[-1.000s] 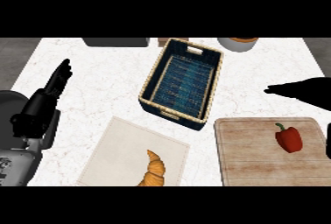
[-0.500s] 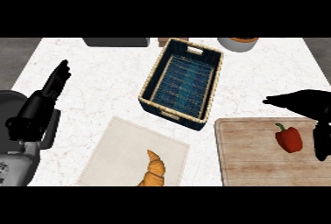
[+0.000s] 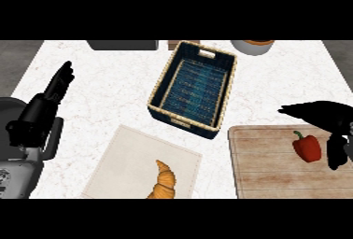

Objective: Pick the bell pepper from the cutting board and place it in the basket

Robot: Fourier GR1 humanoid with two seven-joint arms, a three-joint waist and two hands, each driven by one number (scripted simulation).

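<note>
Bell pepper (image 3: 307,147): red with a green stem, lying on the cutting board (image 3: 265,172) toward that board's far right corner, stem end turned to the far edge. Not yet lifted.

Cutting board: pale wood, set at the near right corner of the counter (image 3: 103,112). It carries the pepper alone.

Right hand (image 3: 325,115): black, poised over the board's far edge, just beyond the pepper. It is spread wide and holds nothing. The fingers reach leftward past the stem. A thumb or finger hangs down close along the pepper's right side; whether it touches cannot be told.

Basket (image 3: 189,122): wicker rim, dark blue lining, long in shape, lying aslant from the counter's middle toward its far edge. Its near end sits just beside the board's far left corner.

Step in hand, by judgement: closing in for the grasp.
- Lower the hand until the pepper's broad body, not the stem, sits between fingers and thumb.
- Curl shut before any lift.
- Raise it straight off the board, high enough to clear the wicker rim.
- Then carry it left and away.

Left hand (image 3: 59,84): open, fingers pointing toward the far edge, resting near the counter's left edge.

Croissant (image 3: 163,182): on a pale cloth (image 3: 131,158) at the counter's near edge, well apart from the pepper.
</note>
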